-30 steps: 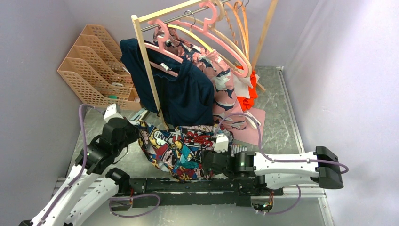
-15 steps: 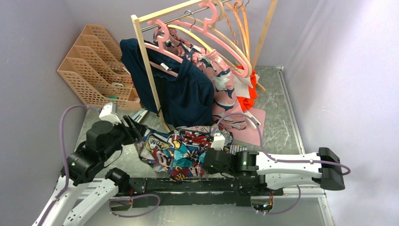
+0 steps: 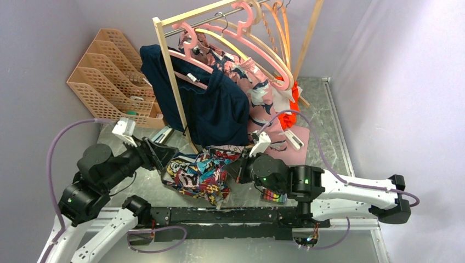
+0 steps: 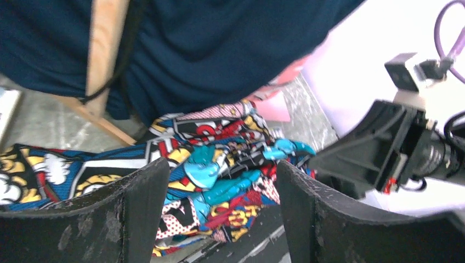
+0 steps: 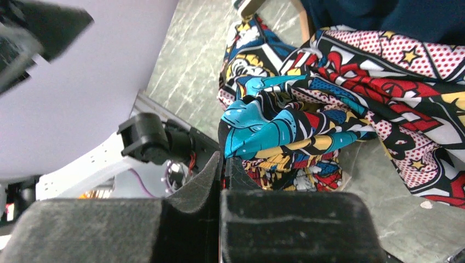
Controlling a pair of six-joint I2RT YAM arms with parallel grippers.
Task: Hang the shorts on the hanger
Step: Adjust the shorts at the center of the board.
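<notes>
My right hand is clamping shut, apparently on the shorts, lower centre; my left hand is hovering open, empty.

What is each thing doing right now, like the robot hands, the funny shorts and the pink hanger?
shorts: crumpled on the table, not on the hanger.
hanger: hanging on the rack, no shorts on it.
left gripper: open, holding nothing.
right gripper: shut, pinching the shorts.
navy garment: hanging on the rack.
</notes>
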